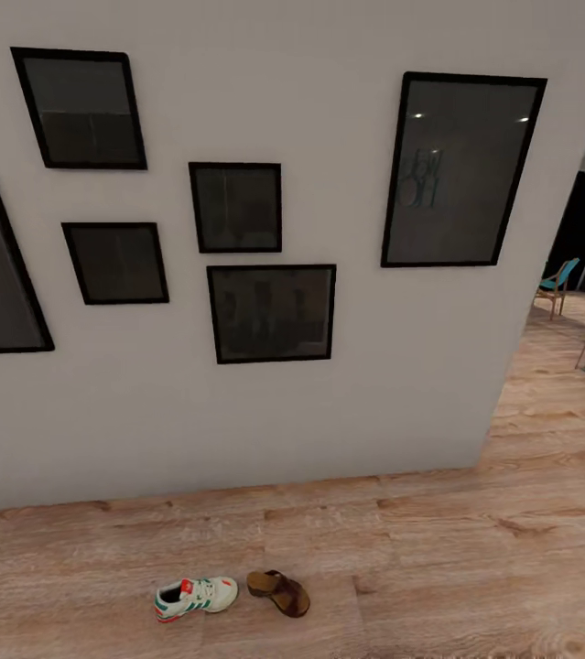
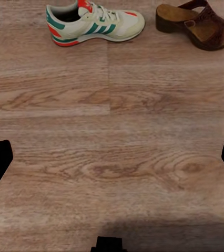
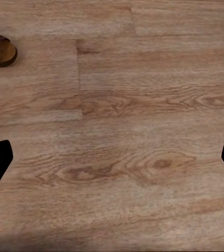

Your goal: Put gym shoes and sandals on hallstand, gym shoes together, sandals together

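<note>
One gym shoe [image 1: 196, 598], one sandal [image 1: 278, 591], six picture frames [image 1: 271, 313]

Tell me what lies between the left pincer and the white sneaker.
Only bare wood-plank floor, seen in the left wrist view, before the white green-striped sneaker.

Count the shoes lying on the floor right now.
2: one gym shoe on the corridor floor near the wall, and one sandal just beside it, apart. Their mates may lie outside the pictures.
</note>
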You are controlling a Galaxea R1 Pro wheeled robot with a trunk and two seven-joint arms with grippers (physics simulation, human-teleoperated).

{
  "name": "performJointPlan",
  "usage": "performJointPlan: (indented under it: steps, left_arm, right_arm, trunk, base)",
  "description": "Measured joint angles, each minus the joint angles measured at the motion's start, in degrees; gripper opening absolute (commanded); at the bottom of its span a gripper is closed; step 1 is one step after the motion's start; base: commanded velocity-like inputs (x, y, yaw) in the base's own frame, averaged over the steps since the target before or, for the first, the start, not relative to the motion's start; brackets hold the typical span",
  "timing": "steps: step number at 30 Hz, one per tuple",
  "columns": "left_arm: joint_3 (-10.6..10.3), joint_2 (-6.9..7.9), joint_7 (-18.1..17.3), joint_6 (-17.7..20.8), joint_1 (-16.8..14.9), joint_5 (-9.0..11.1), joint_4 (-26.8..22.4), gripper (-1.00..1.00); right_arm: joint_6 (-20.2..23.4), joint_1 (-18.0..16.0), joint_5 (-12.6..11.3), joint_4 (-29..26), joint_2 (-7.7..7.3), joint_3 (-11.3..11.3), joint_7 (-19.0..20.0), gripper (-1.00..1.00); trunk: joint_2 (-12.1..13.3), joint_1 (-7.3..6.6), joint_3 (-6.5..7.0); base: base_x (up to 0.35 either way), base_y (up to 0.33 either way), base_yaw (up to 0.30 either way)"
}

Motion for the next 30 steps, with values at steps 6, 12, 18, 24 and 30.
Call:
performJointPlan:
  steps: [6, 12, 18, 24, 30]
  left_arm:
    - [0.09, -0.08, -0.01, 0.00, 0.00, -0.20, 0.02, 1.00]
    - [0.09, -0.08, -0.02, -0.01, 0.00, -0.22, 0.02, 1.00]
    - [0.09, -0.08, -0.02, -0.01, 0.00, -0.23, 0.02, 1.00]
    - [0.09, -0.08, -0.02, -0.01, 0.00, -0.23, 0.02, 1.00]
    - [0.09, -0.08, -0.02, 0.00, 0.00, -0.23, 0.02, 1.00]
  right_arm:
    - [0.03, 0.00, -0.01, -0.04, -0.02, -3.21, 0.01, 1.00]
    - [0.04, 0.00, -0.02, -0.05, -0.01, -3.51, 0.01, 1.00]
    - [0.03, 0.00, -0.01, -0.05, -0.01, -3.56, 0.01, 1.00]
    - [0.06, 0.00, -0.02, -0.05, 0.00, -3.57, 0.01, 1.00]
    - [0.01, 0.00, -0.02, -0.05, 0.07, -3.57, 0.01, 1.00]
  trunk:
    - [0.00, 0.00, 0.00]
    - [0.00, 0.00, 0.00]
    - [0.00, 0.00, -0.09]
    - [0.00, 0.00, -0.21]
    - [0.00, 0.00, -0.34]
  base:
    - [0.000, 0.000, -0.271]
    - [0.000, 0.000, -0.271]
    - [0.000, 0.000, -0.271]
    - [0.000, 0.000, -0.271]
    - [0.000, 0.000, -0.271]
